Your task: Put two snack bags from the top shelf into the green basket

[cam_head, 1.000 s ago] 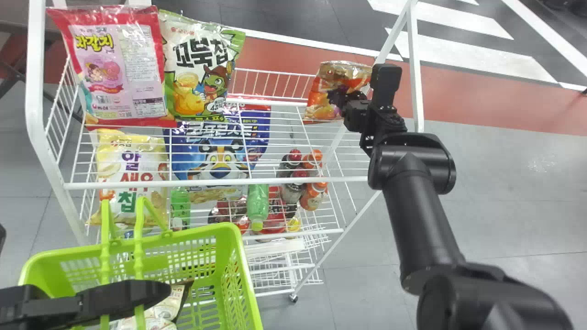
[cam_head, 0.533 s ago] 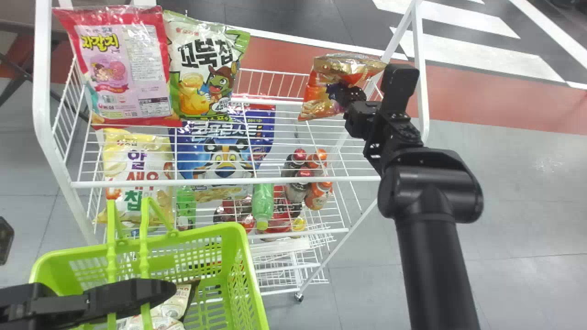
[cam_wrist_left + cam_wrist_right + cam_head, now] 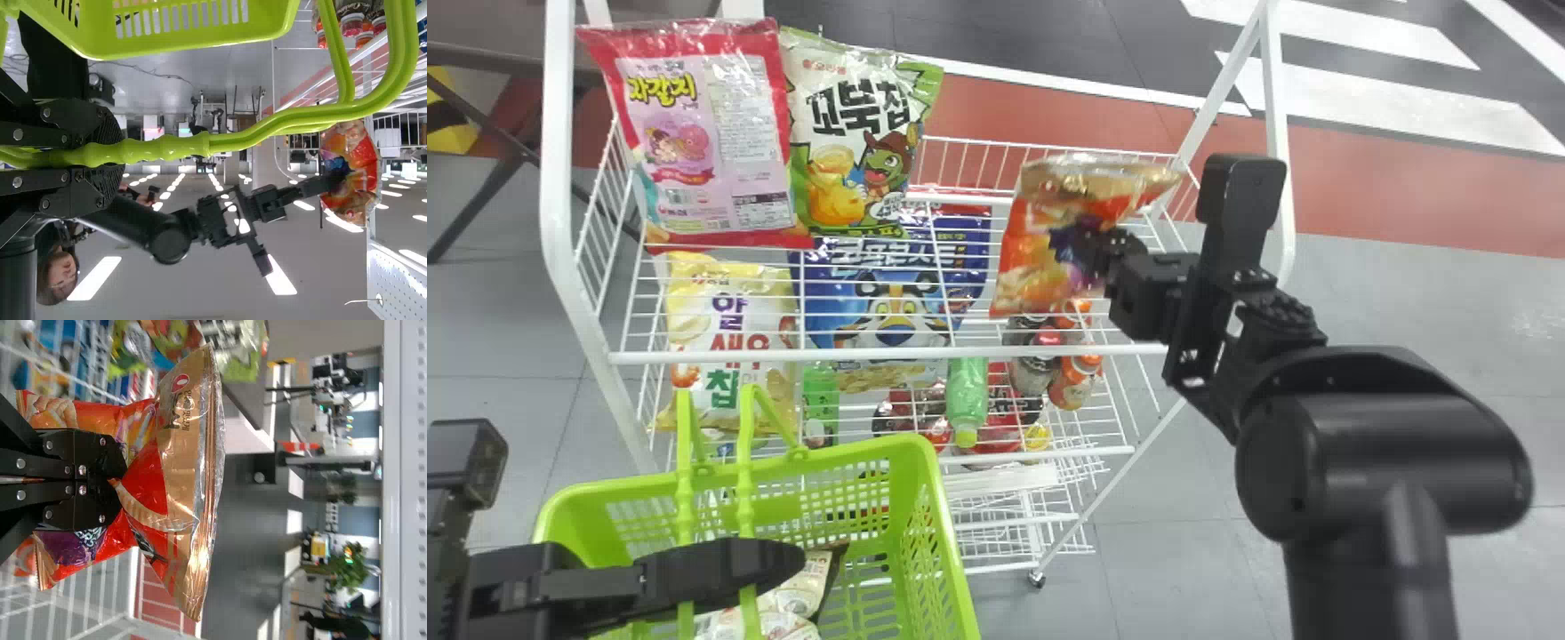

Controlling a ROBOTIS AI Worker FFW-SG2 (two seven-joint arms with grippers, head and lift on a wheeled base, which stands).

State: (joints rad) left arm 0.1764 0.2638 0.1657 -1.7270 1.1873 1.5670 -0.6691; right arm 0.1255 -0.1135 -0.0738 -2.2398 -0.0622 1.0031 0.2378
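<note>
Grey floor (image 3: pixel 1200 498) behind. Right gripper (image 3: pixel 1089 253), upper right of centre, clamped on roughly upright orange snack bag (image 3: pixel 1027 218); green basket (image 3: pixel 951 551), its destination, lies lower left.

Grey floor (image 3: pixel 1405 311) is surrounding the work area. Beyond it, a red band (image 3: pixel 1405 187) is crossing the floor, bordering a dark floor section (image 3: pixel 978 36) that is carrying white stripes (image 3: pixel 1432 111). At the head view's left edge, a dark metal frame (image 3: pixel 480 200) is standing near a yellow-and-black marking (image 3: pixel 445 138). Overhead, bright lights (image 3: pixel 282 275) are lining the pale ceiling (image 3: pixel 313 247). A white perforated panel (image 3: pixel 400 280) is supporting a hook (image 3: pixel 363 301). A leafy plant (image 3: pixel 353 567) is standing in the background.
</note>
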